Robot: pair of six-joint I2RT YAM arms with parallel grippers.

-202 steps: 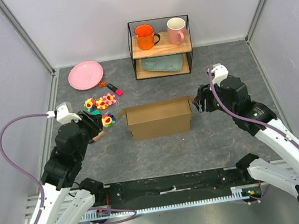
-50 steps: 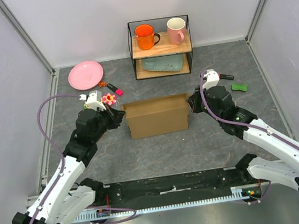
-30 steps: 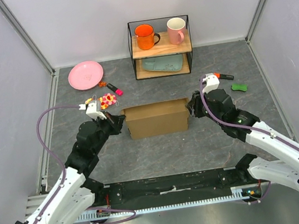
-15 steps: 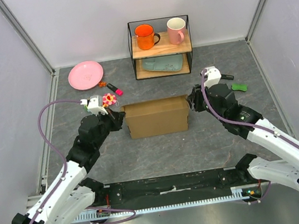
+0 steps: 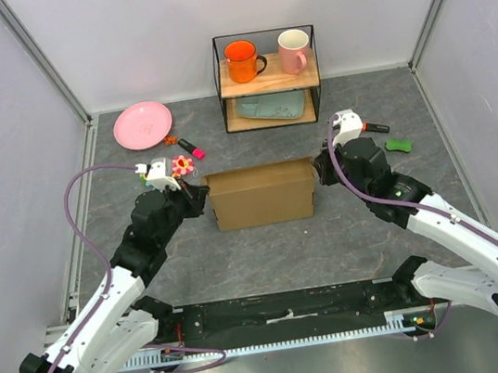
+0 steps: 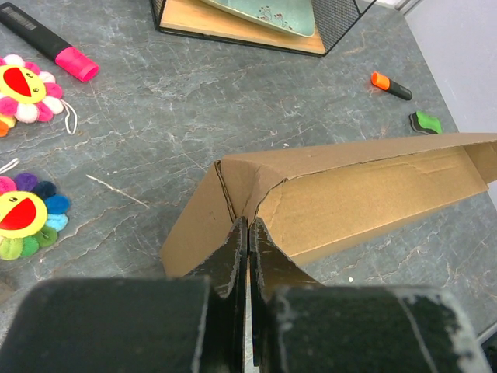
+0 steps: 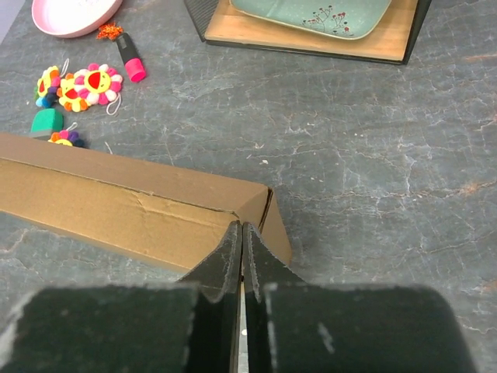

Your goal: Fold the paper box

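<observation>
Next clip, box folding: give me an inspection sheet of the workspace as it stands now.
Surface: grey marbled table; no spills seen.
Job's things: paper box stands mid-table, open on top, long side towards the arms.
Clutter: pink plate, flower toys and pink marker on the left; orange marker and green item on the right; wire shelf behind, with orange mug, pink mug and teal dish.
Grippers: left gripper shut at the box's left end; right gripper shut at its right end; whether either pinches cardboard cannot be told.
Cables: purple cable loops off the left arm; another follows the right arm.
Surroundings: pale walls; nothing else seen.
</observation>
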